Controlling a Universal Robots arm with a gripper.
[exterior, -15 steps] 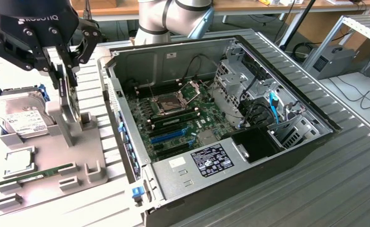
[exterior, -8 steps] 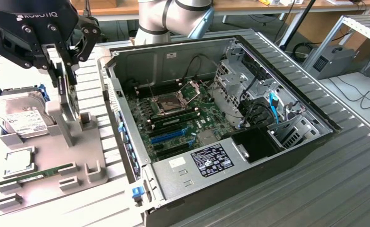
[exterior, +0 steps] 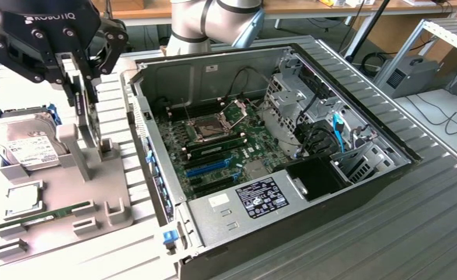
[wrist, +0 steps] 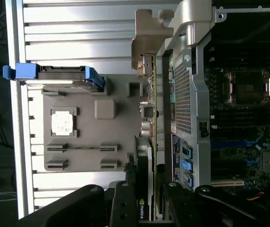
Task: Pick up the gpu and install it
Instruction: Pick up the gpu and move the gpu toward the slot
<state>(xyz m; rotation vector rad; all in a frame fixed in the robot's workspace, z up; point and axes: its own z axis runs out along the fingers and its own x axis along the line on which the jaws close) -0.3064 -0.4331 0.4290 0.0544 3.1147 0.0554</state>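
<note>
In the upper left of the exterior view, the tool [exterior: 80, 81] reaches down over the gpu [exterior: 86, 125], which is held on edge above the grey holder [exterior: 127, 175] just beside the open computer case [exterior: 353, 192]. The wrist view adds the contact: dark fingers [wrist: 124, 201] clamped against both faces of the card, whose edge carries a green logo [wrist: 141, 208].

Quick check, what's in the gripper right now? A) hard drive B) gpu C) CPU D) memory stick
B: the gripper is shut on the upright gpu, while the hard drive and the memory stick sit on the grey tray.
</note>
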